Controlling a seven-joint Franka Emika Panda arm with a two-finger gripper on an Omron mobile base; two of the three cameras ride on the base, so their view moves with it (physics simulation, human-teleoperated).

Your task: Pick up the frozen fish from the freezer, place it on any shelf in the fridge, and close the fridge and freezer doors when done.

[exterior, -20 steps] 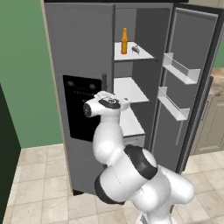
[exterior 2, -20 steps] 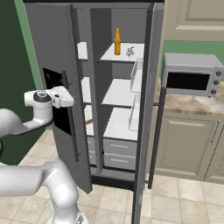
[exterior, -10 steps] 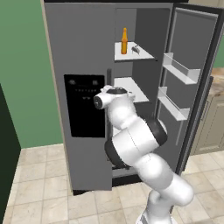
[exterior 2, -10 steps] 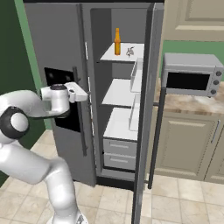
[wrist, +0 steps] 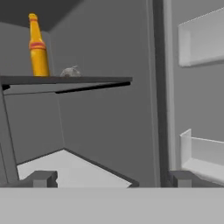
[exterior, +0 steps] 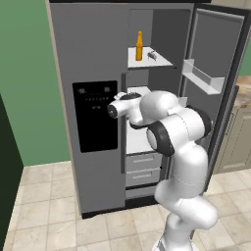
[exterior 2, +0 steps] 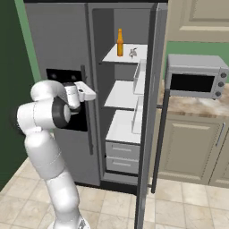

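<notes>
Looking up from the open fridge's middle level with my fingers (wrist: 111,178) spread wide and empty, I see the fish (wrist: 70,71) already on the top shelf (wrist: 65,80), just beside the bottle (wrist: 37,46), above me.

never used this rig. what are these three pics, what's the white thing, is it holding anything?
The white thing is a robot arm on a driving base, in a rendered kitchen. Two pictures come from cameras on the base, behind the arm to its left and right. The third looks out from the hand itself; its two dark fingertips show at the bottom, wide apart, holding nothing. Ahead is a grey fridge: the narrow door with the black panel looks shut, the wide door is open. On the top shelf stand an orange bottle and a small grey fish.
</notes>
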